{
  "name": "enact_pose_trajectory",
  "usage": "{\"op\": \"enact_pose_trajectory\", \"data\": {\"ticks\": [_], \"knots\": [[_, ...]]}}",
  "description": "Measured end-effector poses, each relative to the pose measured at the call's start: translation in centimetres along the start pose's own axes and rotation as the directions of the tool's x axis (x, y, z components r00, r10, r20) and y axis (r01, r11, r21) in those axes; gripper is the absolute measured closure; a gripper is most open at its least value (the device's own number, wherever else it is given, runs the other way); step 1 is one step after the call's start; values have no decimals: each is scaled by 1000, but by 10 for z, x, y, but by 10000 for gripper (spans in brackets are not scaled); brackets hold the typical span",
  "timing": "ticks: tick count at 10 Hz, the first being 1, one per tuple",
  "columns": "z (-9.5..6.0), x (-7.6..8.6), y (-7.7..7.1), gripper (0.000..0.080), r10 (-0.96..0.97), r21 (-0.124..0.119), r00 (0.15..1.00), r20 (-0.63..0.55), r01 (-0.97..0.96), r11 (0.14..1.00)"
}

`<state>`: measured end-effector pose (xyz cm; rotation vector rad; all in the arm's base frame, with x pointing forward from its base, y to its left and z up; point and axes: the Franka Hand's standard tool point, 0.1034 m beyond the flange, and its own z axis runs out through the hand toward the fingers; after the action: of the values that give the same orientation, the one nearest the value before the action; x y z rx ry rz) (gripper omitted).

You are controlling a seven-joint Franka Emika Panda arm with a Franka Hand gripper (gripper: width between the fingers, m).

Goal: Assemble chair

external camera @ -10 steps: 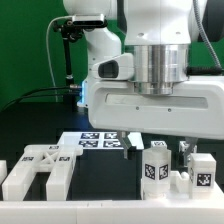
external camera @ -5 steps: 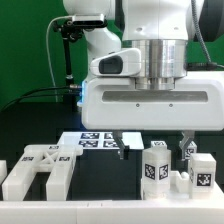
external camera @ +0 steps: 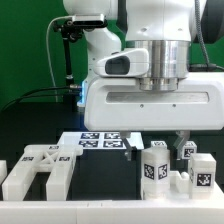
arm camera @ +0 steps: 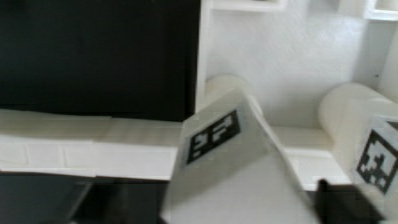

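In the exterior view, the tool (external camera: 155, 146) is held low over the chair's upright parts (external camera: 156, 168) on the worktop (external camera: 110, 175), at the exterior view's right; the marker board (external camera: 98, 140) is seen behind; a slotted block (external camera: 35, 168) is laid left; in the wrist view, a tagged part (arm camera: 228, 150) is straddled by spread fingers (arm camera: 45, 200), unclamped.

The bench (external camera: 105, 176) is black. The backdrop (external camera: 30, 60) at nine o'clock in the exterior view is green. The robot arm (external camera: 150, 20) is white with a silver-grey metal collar. At seven o'clock the slotted chair part (external camera: 35, 170) is white, with black-and-white square tags on top. At four o'clock the tall chair block (external camera: 155, 168) and the shorter chair block (external camera: 202, 172) are white and tagged alike. The marker board (external camera: 100, 140) is white and carries black-and-white tags. In the wrist view a white chair piece (arm camera: 222, 140) bears the same kind of tag.
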<state>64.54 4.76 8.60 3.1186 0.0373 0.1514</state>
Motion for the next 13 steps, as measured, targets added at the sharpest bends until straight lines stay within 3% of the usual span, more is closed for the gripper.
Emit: {"op": "enact_pose_trajectory", "data": {"ticks": [1,5,6,8,10,11,12,13], "knots": [[0,0,0,506,74,0,997,1,-74,997],[1,0,-1,514,392,2,920,1,-392,920],[1,2,-3,514,534,2,845,-14,-534,845],[3,3,1,514,765,15,645,-6,-764,645],[3,1,3,514,939,14,343,18,-939,343],[4,0,4,514,987,14,156,41,-988,156],[4,0,4,514,999,8,26,45,-1000,26],[4,-1,3,514,998,5,-39,42,-999,-39]]}}
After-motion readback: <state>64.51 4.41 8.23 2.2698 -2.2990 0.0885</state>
